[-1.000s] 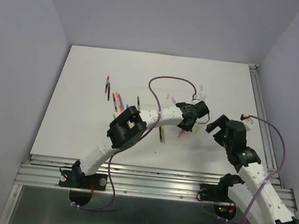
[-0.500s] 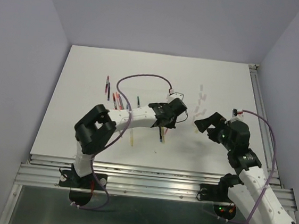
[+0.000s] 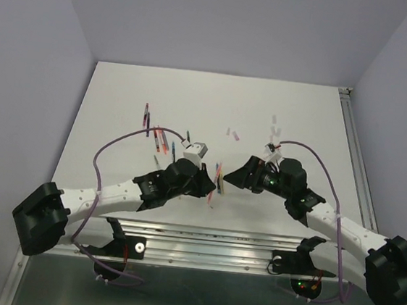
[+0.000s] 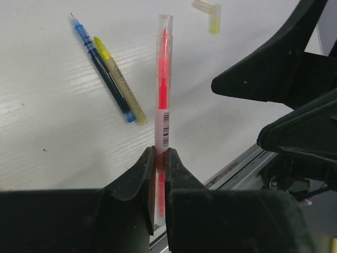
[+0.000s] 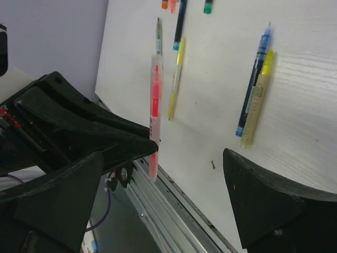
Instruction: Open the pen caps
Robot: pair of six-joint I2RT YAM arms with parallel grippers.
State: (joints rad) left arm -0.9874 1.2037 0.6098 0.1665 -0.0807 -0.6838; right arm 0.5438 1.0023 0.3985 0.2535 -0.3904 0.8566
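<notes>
My left gripper (image 4: 159, 168) is shut on the lower end of a red pen (image 4: 162, 79), held clear of the table near its front edge. The pen points away from the jaws, and its pale translucent pen cap (image 4: 165, 31) sits on the far end. From above, the left gripper (image 3: 211, 185) and the pen (image 3: 218, 174) are at the middle front. My right gripper (image 3: 239, 177) faces them from the right, open. In the right wrist view the red pen (image 5: 154, 105) stands in the gap between my wide-apart fingers (image 5: 268, 205), which do not touch it.
A blue pen (image 4: 102, 71) and a yellow pen (image 4: 121, 81) lie side by side on the white table (image 3: 113, 179). More pens (image 3: 158, 137) lie at the left. Loose caps (image 3: 232, 134) are scattered behind the grippers. The metal rail (image 3: 209, 233) runs along the front edge.
The left arm has swung back toward the front edge, carrying the red pen. The right gripper has moved left and now faces the pen, still open.
</notes>
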